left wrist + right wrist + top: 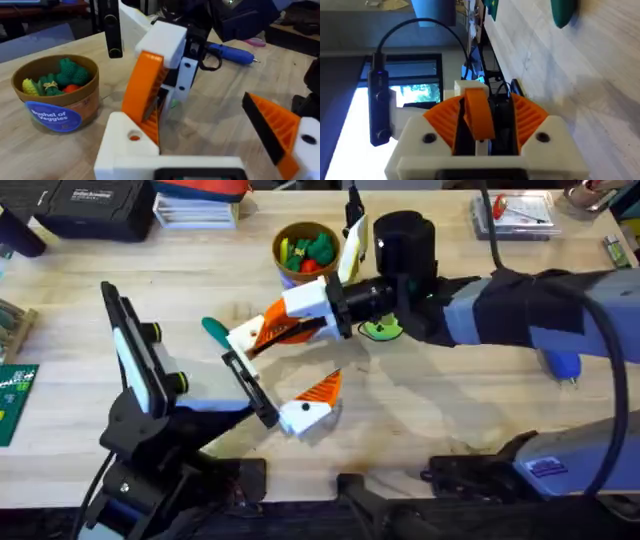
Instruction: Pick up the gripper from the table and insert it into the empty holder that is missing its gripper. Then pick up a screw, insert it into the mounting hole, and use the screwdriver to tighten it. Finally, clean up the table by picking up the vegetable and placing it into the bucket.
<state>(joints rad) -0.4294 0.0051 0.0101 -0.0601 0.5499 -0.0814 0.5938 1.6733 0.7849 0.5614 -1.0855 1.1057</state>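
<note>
My right gripper (pixel 285 320) reaches in from the right and is shut on the small orange ribbed gripper (pixel 478 116), held between its two orange pads. The piece's lower end (pixel 146 97) meets the white holder (pixel 127 145) on my left gripper (pixel 290 368), which stands open. Its other finger (pixel 280 131) carries an orange ribbed piece. The teal vegetable (pixel 214 330) lies on the table just left of both grippers. The brown bucket (pixel 282 242), with several toy vegetables inside, stands behind them. The blue screwdriver (pixel 232 52) lies on the table to the right.
A flat green disc (pixel 382 331) lies under the right arm's wrist. A black case (pixel 95 205) and stacked boxes (pixel 195 210) line the far left edge, and a clear parts box (pixel 520 215) sits at the far right. A green card (pixel 12 402) lies at the left edge.
</note>
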